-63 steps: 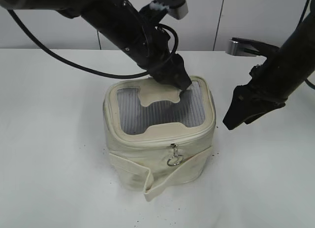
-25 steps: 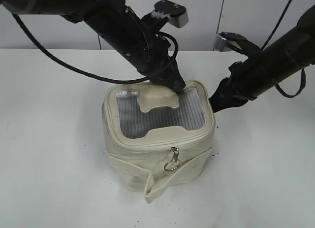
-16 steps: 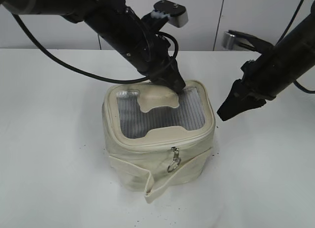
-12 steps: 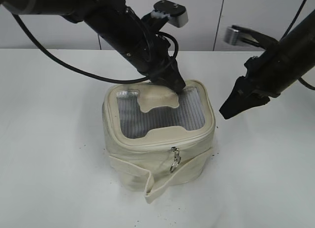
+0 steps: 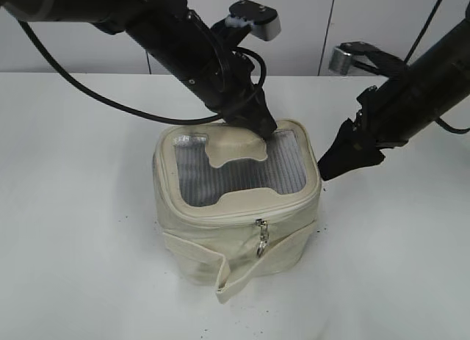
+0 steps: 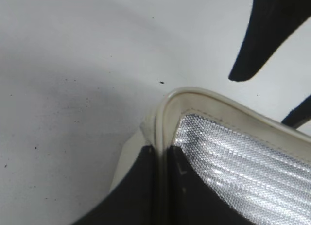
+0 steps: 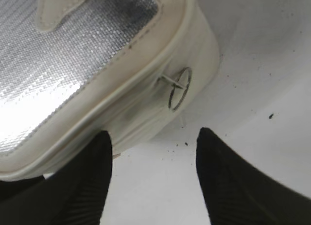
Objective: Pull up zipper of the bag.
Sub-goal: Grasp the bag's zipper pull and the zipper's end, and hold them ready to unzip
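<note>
The cream bag [image 5: 235,208] stands at mid table with its grey mesh top [image 5: 242,171] up. The zipper [image 5: 250,210] runs round the top rim; one silver pull with a ring [image 5: 261,239] hangs at the front. My left gripper [image 5: 269,131] is shut on the bag's rear rim, which sits between its jaws in the left wrist view [image 6: 162,157]. My right gripper [image 5: 325,172] is open and empty beside the bag's right side. In the right wrist view its jaws [image 7: 154,133] straddle bare table just short of a second ringed pull [image 7: 178,89] on the bag [image 7: 121,64].
A loose cream strap [image 5: 220,270] hangs off the bag's front lower corner. Small dark specks [image 7: 270,116] lie on the white table [image 5: 81,208]. A grey wall [image 5: 308,24] stands behind. The right gripper's fingers show in the left wrist view [image 6: 265,35].
My right gripper swung in, backed off, and has now moved left again, close to the bag's right side. The front pull ring is still swinging. The left gripper has stayed put.
</note>
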Controlling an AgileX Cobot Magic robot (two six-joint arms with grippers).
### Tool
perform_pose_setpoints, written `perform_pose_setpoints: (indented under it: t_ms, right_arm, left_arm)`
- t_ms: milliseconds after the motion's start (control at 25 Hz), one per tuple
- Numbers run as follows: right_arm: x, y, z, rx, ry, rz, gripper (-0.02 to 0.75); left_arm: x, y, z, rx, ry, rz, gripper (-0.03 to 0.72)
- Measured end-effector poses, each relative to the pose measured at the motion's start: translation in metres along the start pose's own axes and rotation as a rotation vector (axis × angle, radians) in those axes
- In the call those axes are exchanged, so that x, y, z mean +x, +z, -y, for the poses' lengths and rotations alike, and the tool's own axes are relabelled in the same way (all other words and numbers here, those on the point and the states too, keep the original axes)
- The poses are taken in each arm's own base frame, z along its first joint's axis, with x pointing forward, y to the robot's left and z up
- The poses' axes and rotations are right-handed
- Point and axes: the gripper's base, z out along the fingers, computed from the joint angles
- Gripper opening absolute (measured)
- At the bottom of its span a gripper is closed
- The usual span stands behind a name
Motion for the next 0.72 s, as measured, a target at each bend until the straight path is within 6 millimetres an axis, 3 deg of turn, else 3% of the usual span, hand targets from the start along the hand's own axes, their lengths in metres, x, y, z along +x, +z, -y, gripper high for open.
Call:
perform_pose_setpoints:
  t_ms: [520, 600, 720]
  right_arm:
    - [-0.003, 0.036, 0.024, 0.004, -0.046, 0.106, 0.423]
    - [-0.004, 0.039, 0.025, -0.001, -0.058, 0.123, 0.375]
    - [-0.004, 0.043, 0.026, -0.017, -0.042, 0.139, 0.169]
  left_arm:
    - [0.000, -0.001, 0.000, 0.000, 0.002, -0.003, 0.040]
    - [0.000, -0.001, 0.000, 0.000, 0.002, -0.004, 0.040]
    - [0.000, -0.001, 0.000, 0.000, 0.001, -0.004, 0.040]
